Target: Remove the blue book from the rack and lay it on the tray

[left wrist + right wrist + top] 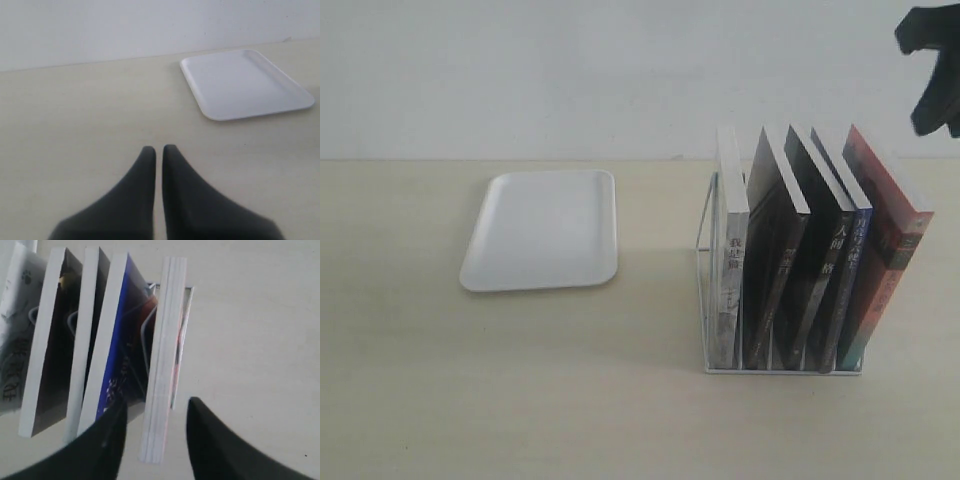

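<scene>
The blue book (pixel 851 262) stands in the white wire rack (pixel 780 371), fourth of several leaning books, next to the red-and-teal book (pixel 892 262). The white tray (pixel 542 231) lies flat to the rack's left with nothing on it. My right gripper (pixel 932 72) hangs high above the rack's far right, apart from the books. Seen from the right wrist, that gripper (pixel 156 407) is open above the books, the blue book's cover (pixel 118 355) by one finger and the red-and-teal book's page edge (pixel 165 355) in line with the gap. My left gripper (pixel 159 150) is shut over bare table, short of the tray (pixel 245 85).
A white-spined book (pixel 732 262) and two black-spined books (pixel 775 275) fill the rack's other slots. Rack wires (pixel 145 335) rise between the books. A pale wall runs behind the table. Bare tabletop lies between tray and rack.
</scene>
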`<action>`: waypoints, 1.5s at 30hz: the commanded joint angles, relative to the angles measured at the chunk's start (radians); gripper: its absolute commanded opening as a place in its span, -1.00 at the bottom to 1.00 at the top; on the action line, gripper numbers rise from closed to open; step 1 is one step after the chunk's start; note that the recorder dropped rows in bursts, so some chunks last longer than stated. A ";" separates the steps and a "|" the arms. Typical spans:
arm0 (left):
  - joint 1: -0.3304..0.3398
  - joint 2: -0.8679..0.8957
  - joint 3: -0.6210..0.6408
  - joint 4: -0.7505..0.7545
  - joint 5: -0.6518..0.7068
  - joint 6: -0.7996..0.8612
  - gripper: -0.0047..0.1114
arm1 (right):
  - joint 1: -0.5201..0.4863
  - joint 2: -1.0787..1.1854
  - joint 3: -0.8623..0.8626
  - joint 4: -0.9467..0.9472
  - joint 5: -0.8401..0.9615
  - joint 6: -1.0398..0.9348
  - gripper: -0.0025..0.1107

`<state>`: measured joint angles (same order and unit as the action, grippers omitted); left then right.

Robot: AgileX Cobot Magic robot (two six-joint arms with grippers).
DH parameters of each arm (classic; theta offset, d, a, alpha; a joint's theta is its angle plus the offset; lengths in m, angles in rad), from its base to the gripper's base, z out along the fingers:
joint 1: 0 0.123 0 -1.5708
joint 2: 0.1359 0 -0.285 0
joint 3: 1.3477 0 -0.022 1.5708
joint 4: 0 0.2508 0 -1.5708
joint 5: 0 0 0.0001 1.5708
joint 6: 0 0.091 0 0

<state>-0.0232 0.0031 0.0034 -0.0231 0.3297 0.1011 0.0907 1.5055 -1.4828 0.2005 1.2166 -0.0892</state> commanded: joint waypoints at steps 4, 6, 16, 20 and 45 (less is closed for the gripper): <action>0.002 -0.003 -0.003 -0.002 -0.016 0.004 -0.84 | 0.067 0.104 -0.008 -0.036 0.004 -0.015 -0.17; 0.002 -0.003 -0.003 -0.002 -0.016 0.004 -0.84 | 0.070 0.113 -0.008 -0.046 0.004 -0.010 -0.17; 0.002 -0.003 -0.003 -0.002 -0.016 0.004 -0.84 | 0.070 0.123 -0.006 -0.155 0.004 0.073 -0.17; 0.002 -0.003 -0.003 -0.002 -0.016 0.004 -0.84 | 0.070 0.122 -0.006 -0.150 0.004 0.089 -0.17; 0.002 -0.003 -0.003 -0.002 -0.016 0.004 -0.84 | 0.070 0.207 -0.004 -0.115 0.004 0.089 -0.70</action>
<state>-0.0232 0.0031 0.0034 -0.0231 0.3297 0.1011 0.1604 1.7139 -1.4828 0.0892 1.2216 0.0076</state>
